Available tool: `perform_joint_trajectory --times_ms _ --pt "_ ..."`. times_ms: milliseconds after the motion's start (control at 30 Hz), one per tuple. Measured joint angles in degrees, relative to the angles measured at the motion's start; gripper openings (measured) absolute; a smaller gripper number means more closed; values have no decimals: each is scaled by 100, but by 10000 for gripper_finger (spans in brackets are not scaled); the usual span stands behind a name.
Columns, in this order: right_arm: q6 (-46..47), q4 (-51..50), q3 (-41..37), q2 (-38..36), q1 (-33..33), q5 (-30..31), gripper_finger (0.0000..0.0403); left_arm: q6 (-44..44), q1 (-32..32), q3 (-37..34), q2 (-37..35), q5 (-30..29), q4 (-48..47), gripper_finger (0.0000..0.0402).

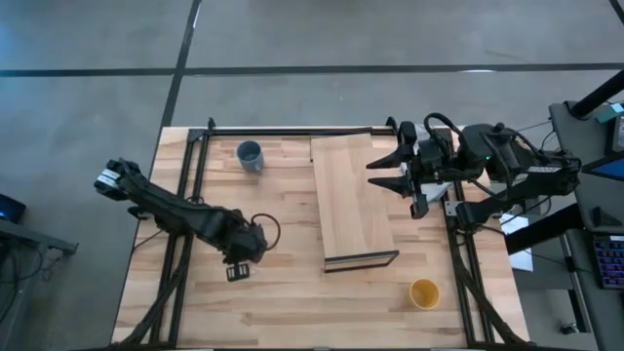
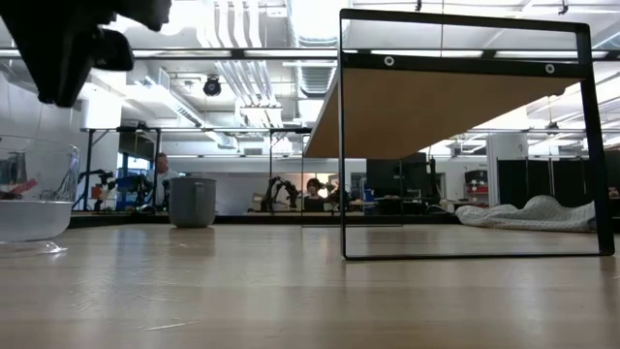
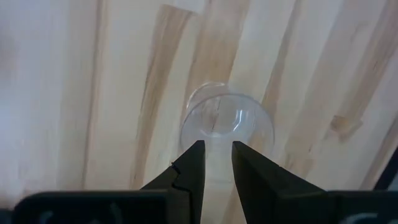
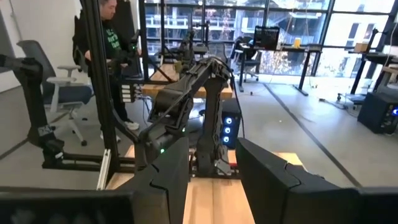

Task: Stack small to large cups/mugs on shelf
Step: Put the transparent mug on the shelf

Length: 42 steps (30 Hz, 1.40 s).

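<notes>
The small clear glass cup [image 1: 265, 230] stands upright on its base on the tabletop at the near left. It also shows in the low view [image 2: 34, 199] and the left wrist view [image 3: 227, 121]. My left gripper [image 3: 217, 158] hangs above the cup's rim, pointing down, with a narrow gap between its fingers, and touches nothing; it also shows in the high view [image 1: 240, 265]. The blue-grey mug [image 1: 250, 155] stands at the far left. The yellow-orange cup [image 1: 424, 292] stands at the near right. My right gripper [image 1: 383, 174] is open and empty over the right side of the shelf [image 1: 353, 200].
The shelf's black frame [image 2: 344, 145] rises above the tabletop, and the board's underside [image 2: 436, 111] shows in the low view. Black rails [image 1: 185, 195] run along the table's left side. A white cloth [image 2: 528, 213] lies beyond the shelf. A person [image 4: 109, 37] stands in the room.
</notes>
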Motion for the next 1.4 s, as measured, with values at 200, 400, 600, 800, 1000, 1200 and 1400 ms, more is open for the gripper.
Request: perform_joint_trajectory --times_ms 200,400,600,800,1000,1200,1400 --pt "210 -146 0 0 0 0 128 216 4 -292 38 9 176 66" --pt "299 -178 0 0 0 0 128 333 125 -613 3 -120 224 66" --pt "299 -182 0 0 0 0 128 374 228 -786 -30 -93 558 66" --pt "299 -210 0 0 0 -2 128 377 240 -828 -53 -24 651 66" --pt "297 -226 0 0 0 -2 127 383 264 -985 -42 -17 664 66" --pt "340 -224 -2 0 0 -2 127 394 310 -1013 -32 -17 695 66" --pt "340 -223 -2 0 0 -2 127 392 317 -1159 -23 -9 1096 66"
